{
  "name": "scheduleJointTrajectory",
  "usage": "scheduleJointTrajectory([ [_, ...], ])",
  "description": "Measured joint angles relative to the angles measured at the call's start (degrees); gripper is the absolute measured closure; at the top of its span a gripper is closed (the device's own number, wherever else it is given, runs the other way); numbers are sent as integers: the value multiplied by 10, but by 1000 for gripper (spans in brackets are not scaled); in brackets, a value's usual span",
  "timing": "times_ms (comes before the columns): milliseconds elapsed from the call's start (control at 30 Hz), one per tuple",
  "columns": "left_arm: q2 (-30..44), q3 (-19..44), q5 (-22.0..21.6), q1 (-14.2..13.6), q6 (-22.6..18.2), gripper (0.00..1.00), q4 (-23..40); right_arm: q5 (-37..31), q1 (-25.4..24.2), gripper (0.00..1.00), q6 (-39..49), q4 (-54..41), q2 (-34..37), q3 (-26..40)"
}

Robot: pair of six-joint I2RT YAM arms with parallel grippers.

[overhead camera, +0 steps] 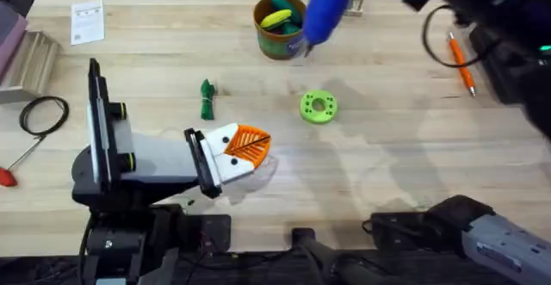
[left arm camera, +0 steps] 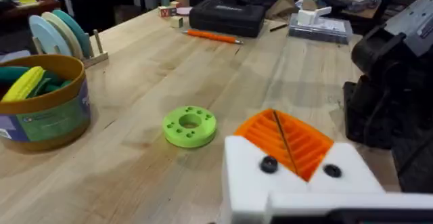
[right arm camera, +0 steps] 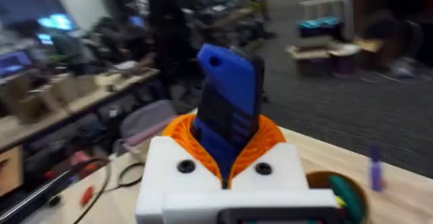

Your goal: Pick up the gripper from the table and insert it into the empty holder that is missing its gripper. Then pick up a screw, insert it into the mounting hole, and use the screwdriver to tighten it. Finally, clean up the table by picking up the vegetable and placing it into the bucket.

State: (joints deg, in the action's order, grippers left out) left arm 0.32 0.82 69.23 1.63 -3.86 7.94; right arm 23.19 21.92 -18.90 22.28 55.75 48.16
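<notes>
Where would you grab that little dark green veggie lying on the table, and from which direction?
Probably across the narrow middle of the vegetable, coming straight down from above. It lies flat on the table as a slim piece, its long axis running away from the arm bases, so fingers closing on its two long sides should catch it. The green disc and bucket stand well apart, leaving room.

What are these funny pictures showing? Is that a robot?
Yes! Two robot arms work at a wooden table. One picture looks down from above; the other two come from little cameras on each arm's wrist. The right pincer holds a blue screwdriver up in the air. The left pincer rests low by the table, its orange pads together. On the table lie a dark green toy vegetable, a bright green disc and a bucket with toys inside.
</notes>
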Motion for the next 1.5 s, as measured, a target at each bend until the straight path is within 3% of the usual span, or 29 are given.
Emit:
scheduleJointTrajectory([
  [233, 0, 0, 0, 0, 0, 991, 0, 121, 35, 976, -32, 167, 51, -9],
  [700, 0, 0, 0, 0, 0, 991, 0, 219, 171, 976, -22, 369, 177, -9],
  [1167, 0, 0, 0, 0, 0, 991, 0, 320, 207, 976, 32, 377, 195, -9],
  [1500, 0, 0, 0, 0, 0, 991, 0, 335, 210, 976, 75, 376, 219, -9],
])
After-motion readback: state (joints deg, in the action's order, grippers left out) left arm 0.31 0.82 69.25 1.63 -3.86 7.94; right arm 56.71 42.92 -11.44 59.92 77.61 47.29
